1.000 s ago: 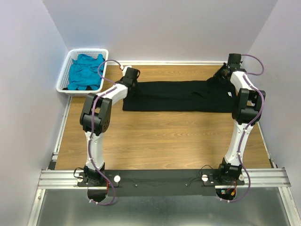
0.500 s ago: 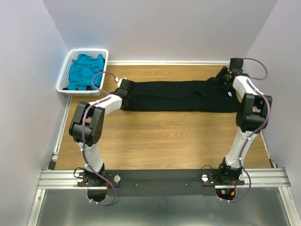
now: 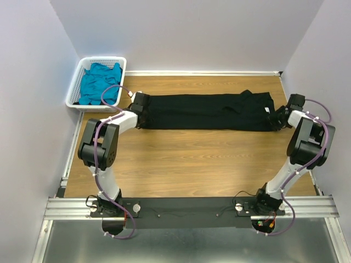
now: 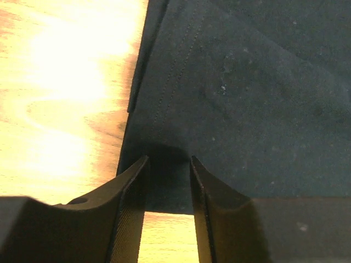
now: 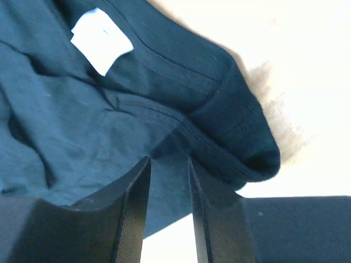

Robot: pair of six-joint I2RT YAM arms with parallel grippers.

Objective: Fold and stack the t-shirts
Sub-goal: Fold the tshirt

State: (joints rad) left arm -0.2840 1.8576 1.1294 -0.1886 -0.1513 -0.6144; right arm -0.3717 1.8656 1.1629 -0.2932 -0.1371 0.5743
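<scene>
1. Currently the black t-shirt (image 3: 208, 111) lies on the worktop (image 3: 192, 159) as a long narrow band, running left to right near the far edge. From its shape, the sides look already folded in.
2. Not yet done: the band is at full length, with no crosswise fold. The teal t-shirt (image 3: 98, 82) sits crumpled in the white basket (image 3: 93, 107) at the far left corner. No stack exists. My judgement is that well under half the job is finished.
3. Left hand (image 3: 138, 104) is at the band's left end. Right hand (image 3: 281, 118) is at the right end, by the collar.
4. Left wrist view: the hand (image 4: 169, 160) has its fingers parted by a narrow gap, tips at the shirt's corner. Layered edges and stitch lines show. No cloth is visibly nipped between them.
5. Right wrist view: the hand (image 5: 169, 160) is likewise parted, poised over the neckband. The white neck label (image 5: 101, 39) and bunched cloth around it are plain. No grip is visible.
6. Only the overhead view gives the whole layout, the basket and the teal shirt. It is too coarse to show the finger gaps or the hem layers. Only the wrist views give those, each for its own end.
</scene>
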